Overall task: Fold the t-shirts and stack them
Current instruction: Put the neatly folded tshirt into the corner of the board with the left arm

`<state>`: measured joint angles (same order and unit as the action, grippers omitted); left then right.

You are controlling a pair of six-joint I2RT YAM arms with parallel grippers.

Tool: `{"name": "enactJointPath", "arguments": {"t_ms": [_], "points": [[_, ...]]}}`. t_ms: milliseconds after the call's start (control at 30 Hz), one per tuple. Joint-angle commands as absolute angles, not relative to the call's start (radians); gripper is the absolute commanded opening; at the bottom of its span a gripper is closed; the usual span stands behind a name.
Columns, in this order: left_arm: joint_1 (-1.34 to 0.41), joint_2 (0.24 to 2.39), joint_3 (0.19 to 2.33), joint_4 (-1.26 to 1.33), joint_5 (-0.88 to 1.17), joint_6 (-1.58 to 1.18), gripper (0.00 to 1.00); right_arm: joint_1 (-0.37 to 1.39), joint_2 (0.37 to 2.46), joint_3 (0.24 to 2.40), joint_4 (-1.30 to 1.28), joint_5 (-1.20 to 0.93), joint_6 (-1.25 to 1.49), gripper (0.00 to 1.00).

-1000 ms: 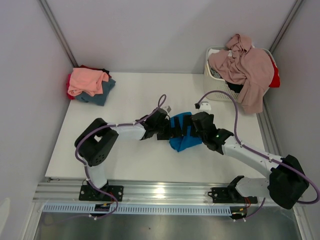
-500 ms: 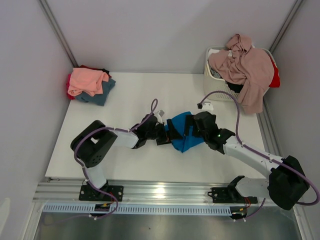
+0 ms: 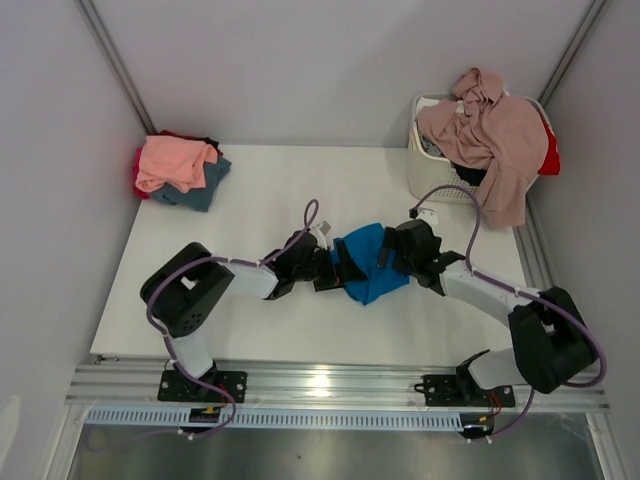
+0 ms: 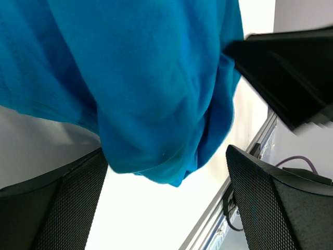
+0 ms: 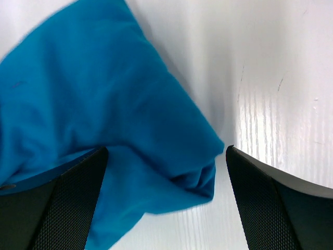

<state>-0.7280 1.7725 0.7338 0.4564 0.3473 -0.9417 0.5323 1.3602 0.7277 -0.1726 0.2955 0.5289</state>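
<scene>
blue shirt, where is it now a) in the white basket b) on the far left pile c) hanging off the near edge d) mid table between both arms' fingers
d, the blue shirt lies bunched on the table between the open left fingers and right fingers

White table [image 3: 260,190], pale grey walls [image 3: 300,60]

I see a white slatted basket [image 3: 422,160] at the far right corner of my white tabletop [image 3: 270,190], and a metal rail [image 3: 320,385] along its near edge.
</scene>
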Motion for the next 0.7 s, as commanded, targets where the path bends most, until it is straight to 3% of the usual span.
{"name": "enactJointPath", "arguments": {"t_ms": [0,267,667], "points": [[-0.746,1.770,0.738,0.382,0.291,-0.888,0.99,0.479,1.483,0.767,-0.075,0.223,0.564,1.00],[-0.752,1.773,0.762,0.365,0.276,-0.871,0.99,0.462,1.621,0.842,-0.035,0.084,0.600,1.00],[-0.778,1.808,0.825,0.305,0.258,-0.842,0.99,0.486,1.634,0.845,-0.061,-0.028,0.643,1.00]]}}
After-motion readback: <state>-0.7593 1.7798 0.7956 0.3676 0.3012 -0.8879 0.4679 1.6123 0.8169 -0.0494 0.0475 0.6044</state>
